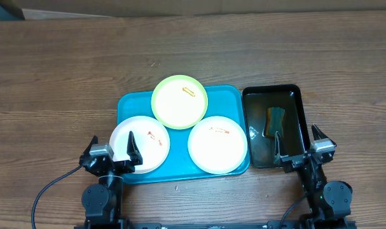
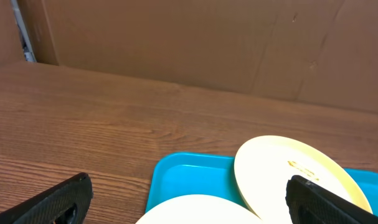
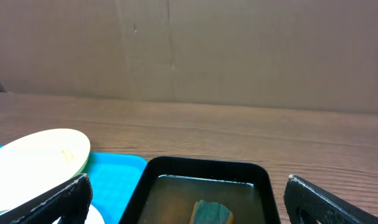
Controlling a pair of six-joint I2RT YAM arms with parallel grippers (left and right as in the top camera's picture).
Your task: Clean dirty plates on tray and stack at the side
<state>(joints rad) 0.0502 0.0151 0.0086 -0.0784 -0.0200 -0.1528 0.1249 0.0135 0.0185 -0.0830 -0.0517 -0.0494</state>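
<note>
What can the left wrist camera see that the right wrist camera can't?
Only the left wrist view shows the left white plate, right at its bottom edge. Only the right wrist view shows the black tray holding a sponge. Both show the yellow-green plate on the teal tray, the wooden table and the brown wall behind.

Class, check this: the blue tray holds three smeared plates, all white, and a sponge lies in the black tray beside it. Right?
Not all white: the overhead view shows two white plates and one yellow-green plate. The blue tray, sponge and black tray are as stated.
</note>
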